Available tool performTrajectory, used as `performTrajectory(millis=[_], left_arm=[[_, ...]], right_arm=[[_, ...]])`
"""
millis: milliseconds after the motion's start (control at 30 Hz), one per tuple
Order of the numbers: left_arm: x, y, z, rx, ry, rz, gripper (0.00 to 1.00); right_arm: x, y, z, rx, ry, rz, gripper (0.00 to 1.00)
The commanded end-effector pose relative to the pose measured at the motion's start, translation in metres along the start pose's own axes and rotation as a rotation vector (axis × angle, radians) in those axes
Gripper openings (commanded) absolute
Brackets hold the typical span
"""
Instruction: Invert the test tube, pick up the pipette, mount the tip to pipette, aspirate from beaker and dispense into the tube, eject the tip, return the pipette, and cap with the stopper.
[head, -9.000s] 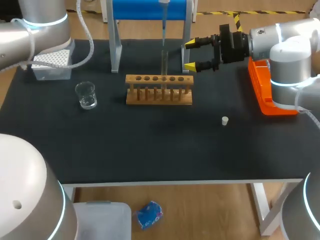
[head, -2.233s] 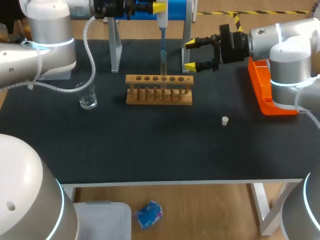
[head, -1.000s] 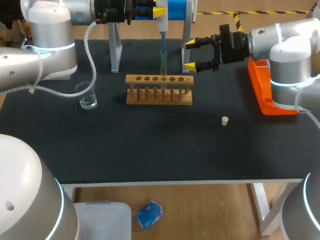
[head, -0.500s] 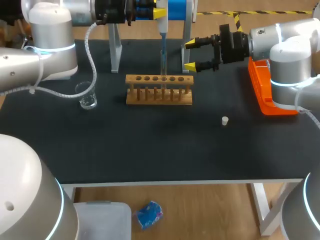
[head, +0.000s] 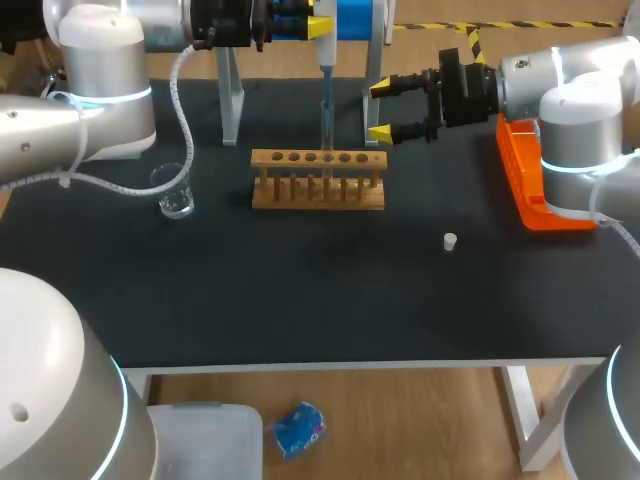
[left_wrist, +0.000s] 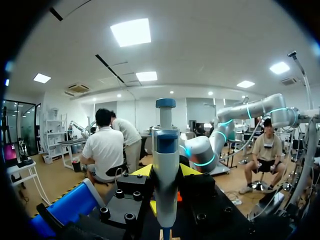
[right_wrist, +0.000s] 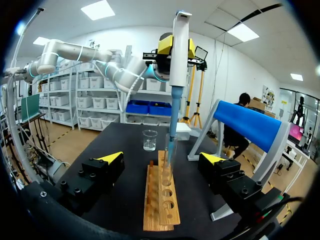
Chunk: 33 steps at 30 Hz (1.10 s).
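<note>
While the left gripper (head: 318, 22) clamps the pipette (head: 326, 60) upright over the rack (head: 318, 180), its tip dips into the tube (head: 326, 140) standing there. The right gripper (head: 381, 110) hangs with fingers spread just right of the rack, the beaker (head: 173, 190) to its left, the stopper (head: 450, 241) front-right.

We list: rack (head: 318, 182), pale smooth wood; beaker (head: 174, 192), clear glossy glass; table (head: 300, 300), matt black top; pipette (left_wrist: 165, 175), glossy white and blue plastic.
</note>
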<state>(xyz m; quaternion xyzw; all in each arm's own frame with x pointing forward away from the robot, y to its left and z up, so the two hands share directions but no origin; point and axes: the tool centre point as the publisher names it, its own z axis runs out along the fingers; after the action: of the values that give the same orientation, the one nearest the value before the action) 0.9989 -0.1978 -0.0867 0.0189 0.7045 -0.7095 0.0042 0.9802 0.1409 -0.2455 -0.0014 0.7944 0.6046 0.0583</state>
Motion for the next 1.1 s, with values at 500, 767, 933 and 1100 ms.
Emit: performTrajectory(millis=[500,767,933,1100], left_arm=[[0.000,-0.001,0.000,-0.002,-0.002,-0.001,0.00],[0.000,-0.001,0.000,-0.002,-0.002,-0.001,0.00],[0.000,-0.001,0.000,-0.002,-0.002,-0.001,0.00],[0.000,-0.001,0.000,-0.002,-0.002,-0.001,0.00]], right_arm=[[0.031,0.016,-0.093,0.088,-0.078,-0.097,1.00],[0.029,0.030,-0.143,0.138,-0.145,-0.146,1.00],[0.024,0.038,-0.157,0.137,-0.175,-0.156,1.00],[0.014,0.059,-0.161,0.119,-0.199,-0.159,1.00]])
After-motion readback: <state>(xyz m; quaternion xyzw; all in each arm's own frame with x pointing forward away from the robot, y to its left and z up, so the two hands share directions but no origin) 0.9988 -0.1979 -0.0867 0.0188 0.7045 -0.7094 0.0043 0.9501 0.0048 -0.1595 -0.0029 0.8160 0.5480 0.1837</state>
